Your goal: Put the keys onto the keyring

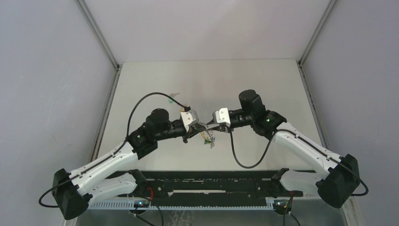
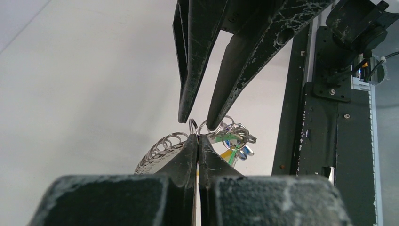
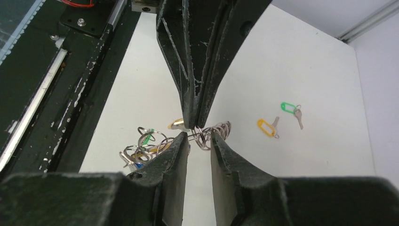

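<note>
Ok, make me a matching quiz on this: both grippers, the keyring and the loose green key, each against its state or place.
Things:
1 left gripper
2 right gripper
3 keyring
4 loose green key

States or places:
a lying on the table
b jaws apart
c shut on the keyring
d held up off the table

Pairs: 1-c, 2-b, 3-d, 4-a

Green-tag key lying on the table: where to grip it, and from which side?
Probably the green tag, pinched across its narrow width from straight above. It lies flat and is the largest part; the key itself is tiny and thin. The orange tag lies apart, leaving room.
</note>
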